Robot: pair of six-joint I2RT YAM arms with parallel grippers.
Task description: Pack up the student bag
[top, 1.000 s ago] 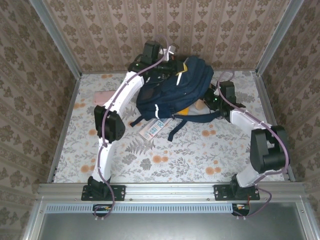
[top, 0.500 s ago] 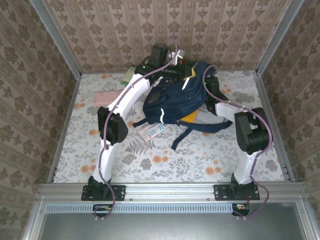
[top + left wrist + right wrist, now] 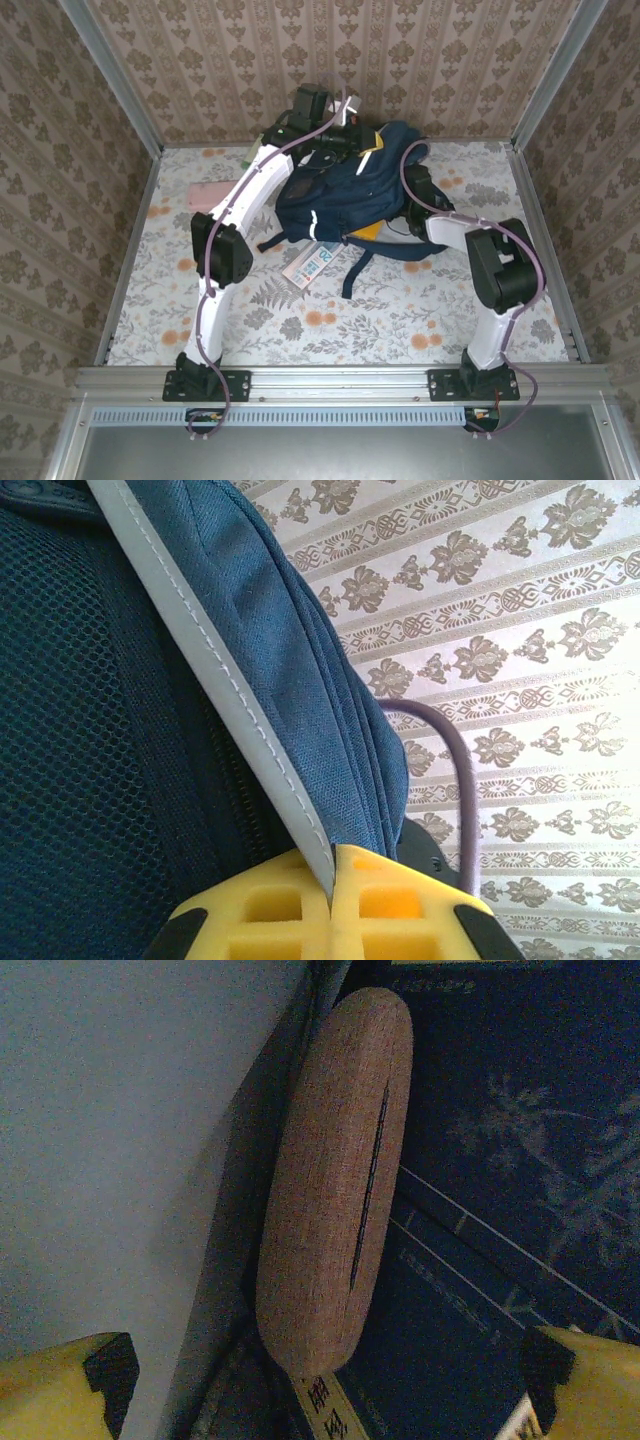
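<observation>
Clamping student bag (image 3: 290, 640) trim: left fingers (image 3: 262, 918) | right fingers (image 3: 62, 1385) apart, brown case (image 3: 335, 1190) ahead

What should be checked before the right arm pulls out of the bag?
1. Left end effector clamped on student bag grey trim: ok.
2. Right end effector jaws open: ok.
3. Brown case apart from both fingers: ok.
4. Booklet packed: not ok, on table under bag's edge.
5. Pink item packed: not ok, on table.
6. Clear exit path through opening: cannot tell.
</observation>
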